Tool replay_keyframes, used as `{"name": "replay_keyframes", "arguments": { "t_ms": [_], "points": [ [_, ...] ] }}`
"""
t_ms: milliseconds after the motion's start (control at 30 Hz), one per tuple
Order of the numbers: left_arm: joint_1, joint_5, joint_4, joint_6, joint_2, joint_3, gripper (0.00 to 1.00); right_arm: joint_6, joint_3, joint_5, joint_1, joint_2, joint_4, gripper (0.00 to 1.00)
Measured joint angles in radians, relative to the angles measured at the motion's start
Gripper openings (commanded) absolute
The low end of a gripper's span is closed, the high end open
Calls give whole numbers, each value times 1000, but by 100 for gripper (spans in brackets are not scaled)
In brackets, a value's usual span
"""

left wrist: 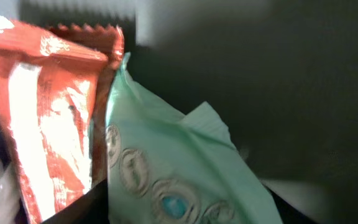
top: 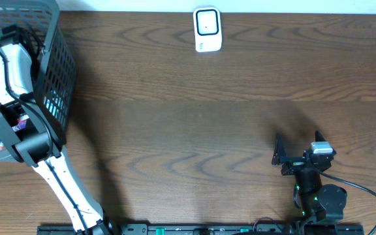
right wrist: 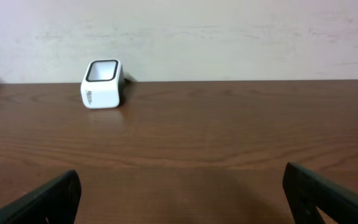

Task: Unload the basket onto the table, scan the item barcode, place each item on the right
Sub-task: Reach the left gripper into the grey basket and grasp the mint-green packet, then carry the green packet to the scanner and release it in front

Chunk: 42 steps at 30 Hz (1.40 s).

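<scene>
Overhead, our left arm (top: 18, 72) reaches into the grey plastic mesh basket (top: 61, 72). Left wrist: a crinkly red foil packet (left wrist: 48, 112) lies beside a soft mint-green pouch (left wrist: 166, 168), both light and slippery; we would pinch a sealed edge. Whether the left claw (left wrist: 185, 208) grips, we cannot tell. Right wrist: the right claw (right wrist: 185, 199) is spread, empty.
</scene>
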Motion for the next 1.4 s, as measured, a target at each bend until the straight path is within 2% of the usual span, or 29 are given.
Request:
{"name": "replay_keyframes", "arguments": {
  "t_ms": [33,133,200,233,667,967,1067,1167,1400],
  "points": [
    [-1,0,-1,0,1,-3,51,0,0,0,0,0,0,99],
    [-1,1,-7,0,1,-5,38,0,0,0,0,0,0,99],
    [-1,0,-15,-2,1,-5,23,0,0,0,0,0,0,99],
    [0,0,-18,-2,1,-5,8,0,0,0,0,0,0,99],
    [13,1,-20,-3,-47,-2,7,0,0,0,0,0,0,99],
    [41,1,176,-8,-433,18,7,0,0,0,0,0,0,99],
    [41,11,225,-53,-557,35,7,0,0,0,0,0,0,99],
    [41,92,273,-87,-646,39,7,0,0,0,0,0,0,99],
    [-18,491,410,-127,-716,41,7,0,0,0,0,0,0,99]
  ]
}}
